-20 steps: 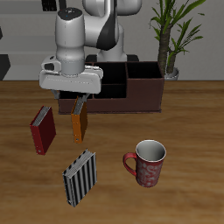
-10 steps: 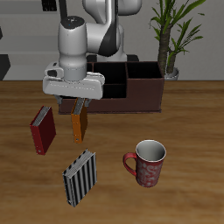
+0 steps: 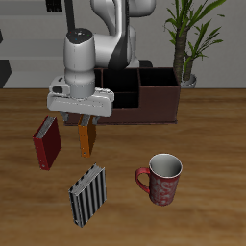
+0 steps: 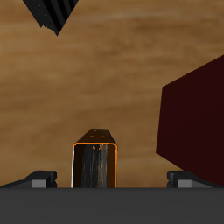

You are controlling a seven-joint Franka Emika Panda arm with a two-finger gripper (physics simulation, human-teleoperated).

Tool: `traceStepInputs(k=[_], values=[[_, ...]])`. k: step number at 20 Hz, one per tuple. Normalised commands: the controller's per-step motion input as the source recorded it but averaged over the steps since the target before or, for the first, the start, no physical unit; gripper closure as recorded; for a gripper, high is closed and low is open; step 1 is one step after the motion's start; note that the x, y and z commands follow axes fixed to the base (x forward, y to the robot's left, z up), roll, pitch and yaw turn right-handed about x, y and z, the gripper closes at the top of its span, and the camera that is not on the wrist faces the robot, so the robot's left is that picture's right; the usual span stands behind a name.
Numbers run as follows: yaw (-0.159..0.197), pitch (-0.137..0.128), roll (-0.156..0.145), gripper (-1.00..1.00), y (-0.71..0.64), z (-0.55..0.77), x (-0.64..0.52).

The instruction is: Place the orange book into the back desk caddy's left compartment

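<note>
The orange book (image 3: 86,138) stands on the table in front of the back desk caddy (image 3: 154,100), a wide dark maroon box with partitions. My gripper (image 3: 81,121) is open and hangs just above the book's top edge, its jaws on either side of it. In the wrist view the orange book (image 4: 94,160) sits between my fingers (image 4: 38,179), apart from both, with the gripper (image 4: 109,180) spread wide. My arm hides one end of the caddy, so I cannot tell where its left compartment is.
A dark red book (image 3: 47,142) stands close beside the orange one and also shows in the wrist view (image 4: 194,114). A black-and-white striped book (image 3: 88,195) lies nearer the front edge. A red mug (image 3: 161,179) and a potted plant (image 3: 188,43) stand farther off.
My gripper has come down and a little toward the table's front, closing in on the orange book's top. The books, mug and caddy have not moved.
</note>
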Motion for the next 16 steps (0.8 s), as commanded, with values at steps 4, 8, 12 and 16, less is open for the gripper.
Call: traceStepInputs(k=[4,8,12,16], values=[[0.0,0.017,0.035,1.0,0.1,-0.1,-0.01],[-0.005,0.005,0.02,1.0,0.05,-0.01,0.01],[-0.001,-0.014,0.011,1.0,-0.01,0.09,0.01],[-0.002,-0.027,0.002,1.0,-0.05,0.38,0.08]])
